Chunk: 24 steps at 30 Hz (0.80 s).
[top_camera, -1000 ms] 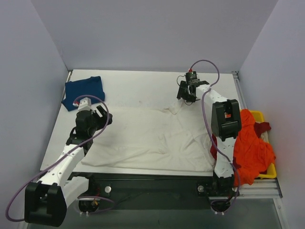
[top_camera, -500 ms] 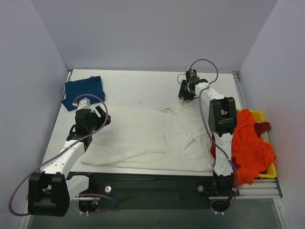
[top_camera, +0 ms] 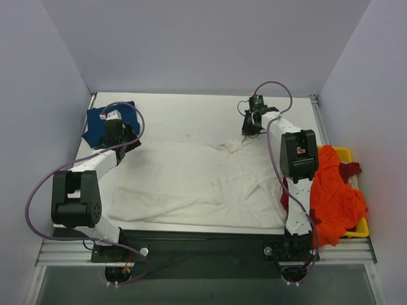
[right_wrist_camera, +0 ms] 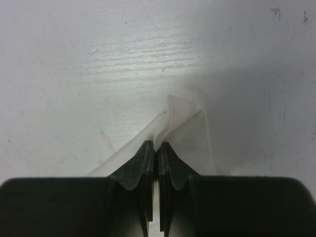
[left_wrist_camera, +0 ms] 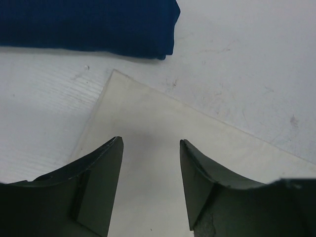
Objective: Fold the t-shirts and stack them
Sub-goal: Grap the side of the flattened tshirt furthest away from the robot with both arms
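Observation:
A cream t-shirt [top_camera: 197, 184] lies spread flat across the table's middle. My right gripper [right_wrist_camera: 157, 145] is shut on a raised fold of its far right corner [right_wrist_camera: 183, 123], seen at the back of the top view as the right gripper [top_camera: 250, 129]. My left gripper [left_wrist_camera: 150, 143] hovers open over the shirt's far left corner [left_wrist_camera: 148, 113], nothing between its fingers. In the top view the left gripper [top_camera: 118, 136] sits just in front of a folded dark blue t-shirt [top_camera: 95, 121], whose edge [left_wrist_camera: 89, 24] fills the top of the left wrist view.
A yellow bin [top_camera: 346, 154] stands off the table's right edge. A bright orange t-shirt [top_camera: 334, 194] spills over its side, and a dark red one [top_camera: 350, 170] lies in it. The right arm's upright link [top_camera: 299, 155] stands between the bin and the cream shirt.
My left arm swung back and left to the cream shirt's far left corner, and its jaws narrowed a little. My right gripper closed on the shirt's far right corner.

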Available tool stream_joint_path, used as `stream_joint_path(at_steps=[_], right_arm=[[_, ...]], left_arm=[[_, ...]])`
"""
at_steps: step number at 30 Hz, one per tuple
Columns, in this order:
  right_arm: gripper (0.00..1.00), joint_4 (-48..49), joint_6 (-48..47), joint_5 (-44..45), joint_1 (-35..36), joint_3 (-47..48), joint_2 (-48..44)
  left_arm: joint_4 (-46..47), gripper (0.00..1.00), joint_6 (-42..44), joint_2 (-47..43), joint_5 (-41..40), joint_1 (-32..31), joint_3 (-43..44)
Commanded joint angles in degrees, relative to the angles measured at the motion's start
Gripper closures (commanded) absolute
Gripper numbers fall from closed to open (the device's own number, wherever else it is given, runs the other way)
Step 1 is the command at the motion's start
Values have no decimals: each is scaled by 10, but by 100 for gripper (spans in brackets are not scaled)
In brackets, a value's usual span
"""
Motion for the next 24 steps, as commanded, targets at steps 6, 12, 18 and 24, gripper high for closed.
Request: stream_joint_path(at_steps=[6, 12, 18, 24], right_arm=[[100, -3, 2, -8, -4, -32, -72], [100, 4, 7, -23, -10, -41, -78], [100, 9, 9, -34, -14, -48, -79], [100, 11, 10, -42, -15, -50, -77]], left_arm=[[-83, 47, 60, 132, -68, 6, 172], [-142, 50, 76, 210, -50, 7, 249], [-158, 50, 76, 248, -49, 28, 266], [-153, 50, 72, 258, -59, 32, 268]])
